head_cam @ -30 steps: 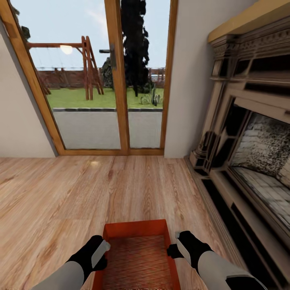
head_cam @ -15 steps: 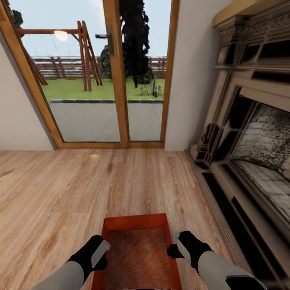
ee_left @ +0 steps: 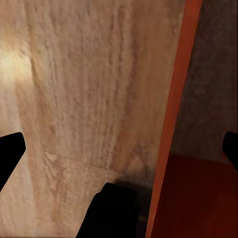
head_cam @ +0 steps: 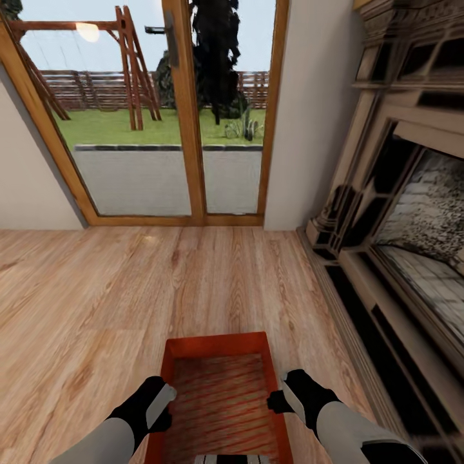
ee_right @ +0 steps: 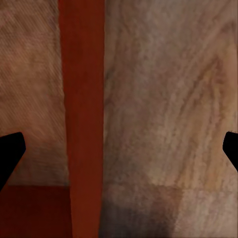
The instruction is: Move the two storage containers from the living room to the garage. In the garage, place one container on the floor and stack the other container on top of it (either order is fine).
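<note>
One orange-red storage container [head_cam: 219,399] sits lidless on the living room's light wood-plank floor, low in the head view. My left gripper [head_cam: 165,395] is at its left wall and my right gripper [head_cam: 278,399] at its right wall. In the left wrist view the left gripper [ee_left: 119,148] is open, with the container's wall [ee_left: 173,114] running between its widely spread fingers. In the right wrist view the right gripper [ee_right: 119,151] is open too, straddling the opposite wall [ee_right: 82,99]. The fingers touch neither wall.
Glass garden doors [head_cam: 187,109] in a wooden frame stand straight ahead, with lawn and a swing frame outside. An ornate fireplace [head_cam: 399,212] and its low plinth line the right side. Wood-plank floor [head_cam: 96,303] stretches ahead and to the left.
The whole head view has shifted upward, so the camera has moved. More of the container's inside shows. Both grippers keep their place in the picture and stay open.
</note>
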`<state>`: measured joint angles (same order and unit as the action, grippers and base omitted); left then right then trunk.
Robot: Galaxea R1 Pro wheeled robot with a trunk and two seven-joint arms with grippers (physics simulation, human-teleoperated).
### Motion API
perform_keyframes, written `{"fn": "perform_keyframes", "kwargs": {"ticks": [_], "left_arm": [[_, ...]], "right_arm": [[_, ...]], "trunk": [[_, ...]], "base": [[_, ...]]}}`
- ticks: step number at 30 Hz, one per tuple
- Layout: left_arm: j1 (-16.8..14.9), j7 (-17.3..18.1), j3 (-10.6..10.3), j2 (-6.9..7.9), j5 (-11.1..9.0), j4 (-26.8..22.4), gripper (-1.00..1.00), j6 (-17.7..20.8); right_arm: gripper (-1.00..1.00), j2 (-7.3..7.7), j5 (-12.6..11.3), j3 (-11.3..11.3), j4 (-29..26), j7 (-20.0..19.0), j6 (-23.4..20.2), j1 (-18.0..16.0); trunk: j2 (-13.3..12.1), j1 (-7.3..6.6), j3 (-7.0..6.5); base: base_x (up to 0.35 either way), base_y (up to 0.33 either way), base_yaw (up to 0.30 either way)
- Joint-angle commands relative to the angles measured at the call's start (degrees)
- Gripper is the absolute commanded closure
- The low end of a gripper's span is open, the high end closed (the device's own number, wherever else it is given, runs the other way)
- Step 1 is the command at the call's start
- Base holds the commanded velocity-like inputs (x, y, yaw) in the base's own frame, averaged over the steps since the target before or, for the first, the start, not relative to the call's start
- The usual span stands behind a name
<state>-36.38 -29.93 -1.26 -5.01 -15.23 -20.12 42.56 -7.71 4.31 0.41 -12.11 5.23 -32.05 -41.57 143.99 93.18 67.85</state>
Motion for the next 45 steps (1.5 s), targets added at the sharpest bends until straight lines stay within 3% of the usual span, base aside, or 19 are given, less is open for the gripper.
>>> {"fn": "perform_keyframes", "kwargs": {"ticks": [1, 4, 5, 6, 7, 26, 45], "left_arm": [[-0.01, -0.48, -0.14, 0.0, -0.59, -0.09, -1.0, 0.15], [-0.01, -0.48, -0.14, 0.0, -0.59, -0.11, -1.0, 0.15], [-0.01, -0.48, -0.11, 0.04, -0.63, -0.15, 1.0, 0.15], [-0.01, -0.49, -0.08, 0.07, -0.66, -0.19, 1.0, 0.15], [-0.01, -0.47, -0.07, 0.08, -0.67, -0.22, 1.0, 0.15], [-0.01, -0.1, 0.03, 0.09, -0.86, -0.93, 1.0, 0.15], [-0.01, -0.04, 0.03, 0.09, -0.86, -0.97, 1.0, 0.15]], "right_arm": [[-1.0, -0.02, 0.44, 0.03, -0.1, -0.02, -0.38, -0.01], [-1.0, -0.02, 0.44, 0.03, -0.1, -0.02, -0.38, -0.01], [-1.0, -0.02, 0.44, 0.03, -0.1, 0.02, -0.38, -0.01], [-1.0, -0.02, 0.44, 0.03, -0.1, 0.0, -0.38, -0.01], [1.0, -0.02, 0.44, 0.03, -0.1, 0.02, -0.38, -0.01], [1.0, 0.0, 0.44, 0.03, -0.19, 0.04, 1.2, -0.01], [1.0, -0.02, 0.44, 0.03, -0.19, 0.04, 1.2, -0.01]], "trunk": [[0.04, 0.01, 0.28], [0.08, 0.09, 0.94], [0.09, 0.11, 1.16], [0.1, 0.14, 1.38], [0.12, 0.17, 1.61], [0.13, 0.19, 1.83], [-0.12, -0.3, -2.38]], "base": [[0.0, 0.0, 0.0], [0.0, 0.0, 0.0], [0.0, 0.0, 0.0], [0.0, 0.0, 0.0], [0.0, 0.0, 0.0], [0.0, 0.0, 0.0], [0.0, 0.0, 0.0]]}}
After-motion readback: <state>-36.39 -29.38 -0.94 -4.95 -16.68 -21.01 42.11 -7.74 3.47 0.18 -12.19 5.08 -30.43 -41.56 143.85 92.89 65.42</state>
